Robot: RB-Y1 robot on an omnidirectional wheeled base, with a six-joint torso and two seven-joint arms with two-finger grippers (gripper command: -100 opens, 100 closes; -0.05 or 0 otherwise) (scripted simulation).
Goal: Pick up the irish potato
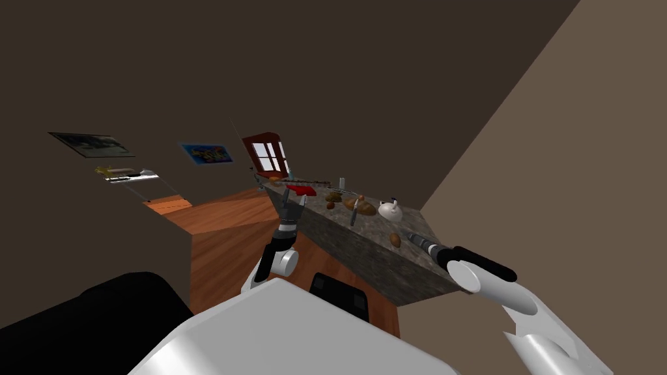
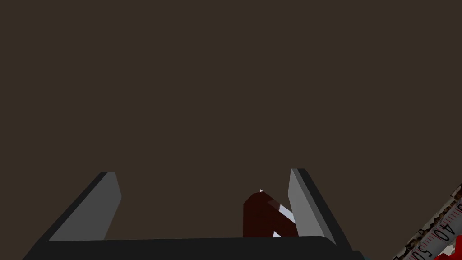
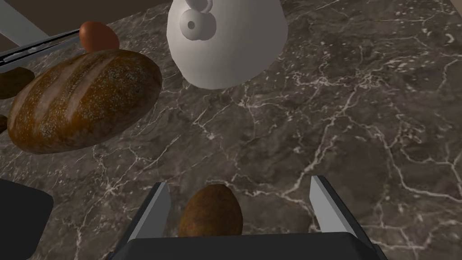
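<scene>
Right wrist view showed the irish potato (image 3: 210, 211) lying on the dark marbled counter (image 3: 343, 117), between the fingers of the right gripper (image 3: 239, 181), which stood wide open and held nothing. The potato lay closer to one finger than to the other, so we judged that closing could push it sideways and let it roll out of the grip. A white teapot (image 3: 225, 40) and a bread loaf (image 3: 83, 99) lay farther on, apart from it. The right arm reached low over the counter's near end. The left gripper (image 1: 293, 203) hung at the counter's left edge, also open and empty.
</scene>
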